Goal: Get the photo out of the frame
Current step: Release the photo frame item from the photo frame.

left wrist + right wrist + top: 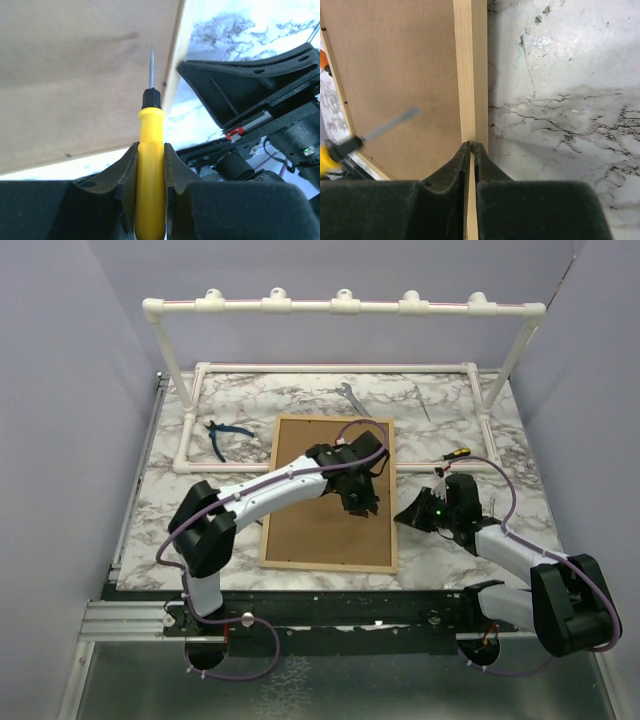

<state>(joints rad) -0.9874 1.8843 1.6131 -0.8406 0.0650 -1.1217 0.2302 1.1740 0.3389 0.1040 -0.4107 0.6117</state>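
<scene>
The frame lies face down on the marble table, its brown fibreboard back up. The photo is hidden under it. My left gripper hovers over the back near the frame's right side. In the left wrist view the left gripper is shut on a yellow-handled screwdriver, whose tip points at the seam by the light-wood edging. My right gripper sits at the frame's right edge. In its wrist view the right gripper is shut, with its tips on top of the edging.
A white PVC pipe rack stands along the back and sides. Blue pliers lie left of the frame. A wrench and a thin metal tool lie behind it. Another screwdriver is at the right.
</scene>
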